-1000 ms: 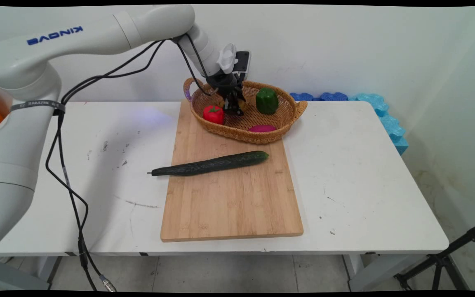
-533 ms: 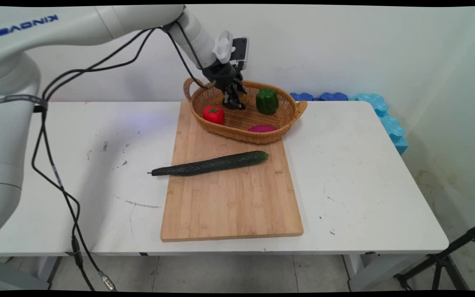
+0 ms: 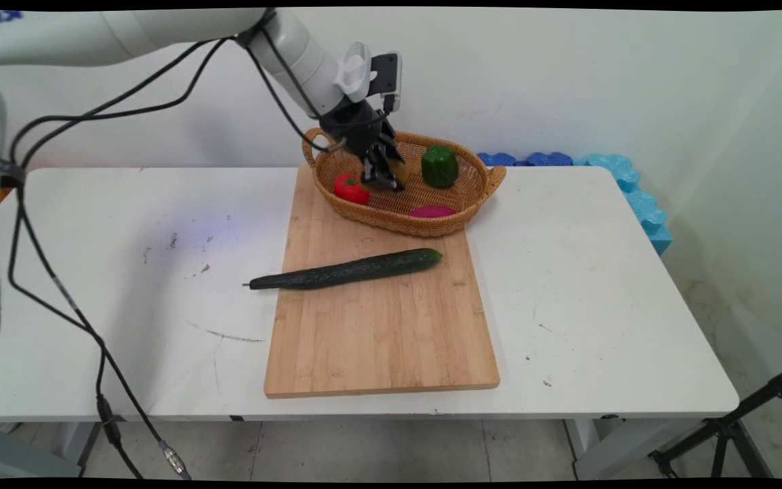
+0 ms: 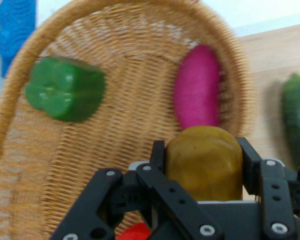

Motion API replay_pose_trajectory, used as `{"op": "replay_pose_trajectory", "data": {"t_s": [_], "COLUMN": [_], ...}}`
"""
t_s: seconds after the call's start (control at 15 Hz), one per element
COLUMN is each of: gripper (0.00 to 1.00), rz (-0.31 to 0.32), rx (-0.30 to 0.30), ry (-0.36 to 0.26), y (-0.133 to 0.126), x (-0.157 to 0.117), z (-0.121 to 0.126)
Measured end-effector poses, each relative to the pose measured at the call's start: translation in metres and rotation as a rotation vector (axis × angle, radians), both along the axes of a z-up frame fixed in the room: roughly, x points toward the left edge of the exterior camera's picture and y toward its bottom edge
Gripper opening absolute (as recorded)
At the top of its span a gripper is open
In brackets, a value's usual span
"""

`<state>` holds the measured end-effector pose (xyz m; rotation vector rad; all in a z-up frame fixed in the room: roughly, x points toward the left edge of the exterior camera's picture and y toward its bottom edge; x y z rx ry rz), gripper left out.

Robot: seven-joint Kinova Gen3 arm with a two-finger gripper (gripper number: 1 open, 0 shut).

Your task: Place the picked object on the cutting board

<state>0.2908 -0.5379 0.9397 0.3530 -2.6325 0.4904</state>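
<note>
White wall behind, white table (image 3: 567, 285) with a long bamboo cutting board (image 3: 384, 326) down the middle. An oval wicker basket with handles (image 3: 479, 187) sits on the board's 12 o'clock end. The black two-finger gripper (image 3: 383, 178) is inside the basket, fingers clamped on a dull yellow-brown rounded vegetable, potato-like (image 4: 205, 161); the hand view shows it seated squarely between the pads.

Around it in the basket:
- red toy tomato (image 3: 350, 190) at 9 o'clock of the gripper, just beside it
- green bell pepper (image 3: 439, 165) at 3 o'clock, near
- magenta oblong sweet potato (image 3: 432, 212) at 5 o'clock, against the near rim

A long dark green cucumber (image 3: 347, 269) lies across the board, just in front of the basket, stem end hanging off the left edge.

Doing this well, as I judge it: keep the grip firm, lift straight up so the rounded piece clears the basket rim, and avoid nudging the tomato, which looks the closest thing to bump.
</note>
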Motion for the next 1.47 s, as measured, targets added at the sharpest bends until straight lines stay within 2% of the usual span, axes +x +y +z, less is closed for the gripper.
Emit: {"op": "replay_pose_trajectory", "data": {"t_s": [0.33,0.67,1.0,1.47], "gripper": [0.0,0.0,0.0,0.0], "rz": [0.032,0.085,0.133,0.167], "rx": [0.059,0.134,0.192,0.233], "ry": [0.058,0.139,0.215,0.256], "y": [0.048,0.096,0.128,0.143], "x": [-0.013,-0.029,-0.041,-0.052], "z": [0.005,-0.005,-0.032,-0.084]}}
